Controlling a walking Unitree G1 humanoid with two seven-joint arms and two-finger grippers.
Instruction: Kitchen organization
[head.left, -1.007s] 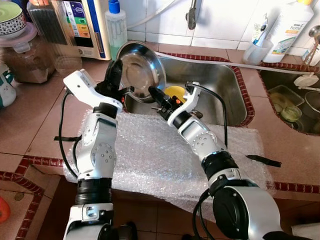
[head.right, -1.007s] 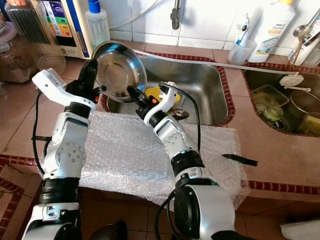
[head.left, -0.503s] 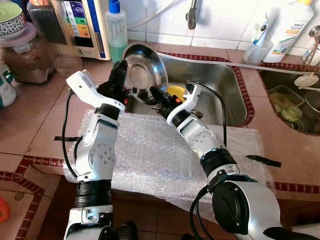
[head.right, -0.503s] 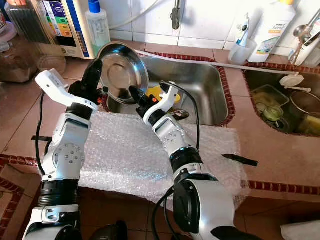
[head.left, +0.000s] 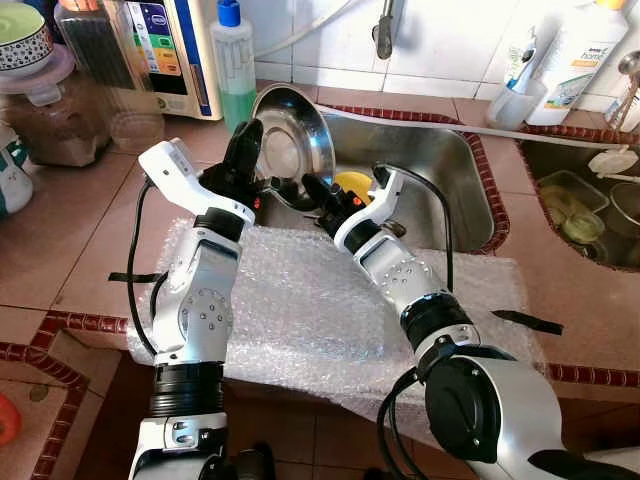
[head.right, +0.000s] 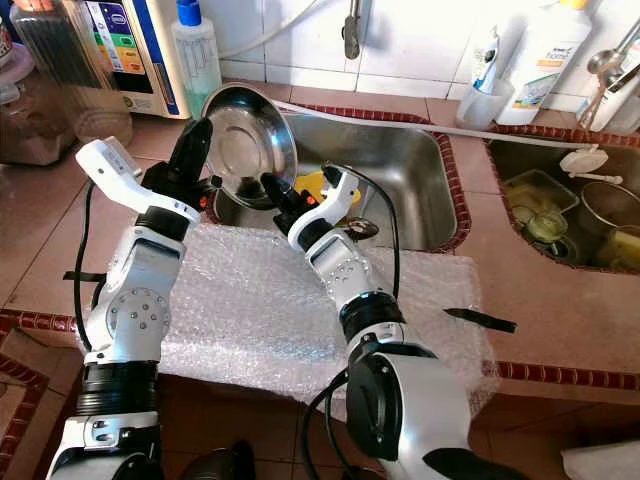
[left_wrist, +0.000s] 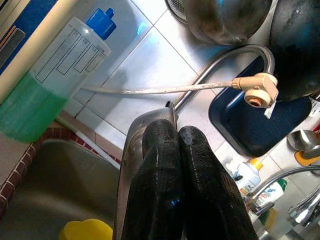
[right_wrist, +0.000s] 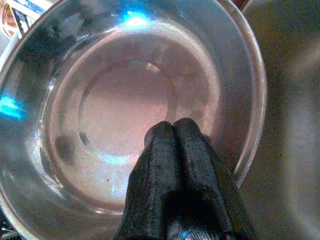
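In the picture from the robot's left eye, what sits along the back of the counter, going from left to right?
Patterned bowl → bottle with green liquid and blue cap → steel bowl tilted at the sink's edge → faucet → white cup → large white bottle.

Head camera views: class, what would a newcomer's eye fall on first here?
A round shiny steel bowl stands tilted on edge at the sink's left rim, the left hand on its rim and the right hand at its inside. Below, a bubble-wrap sheet covers the tiled counter.
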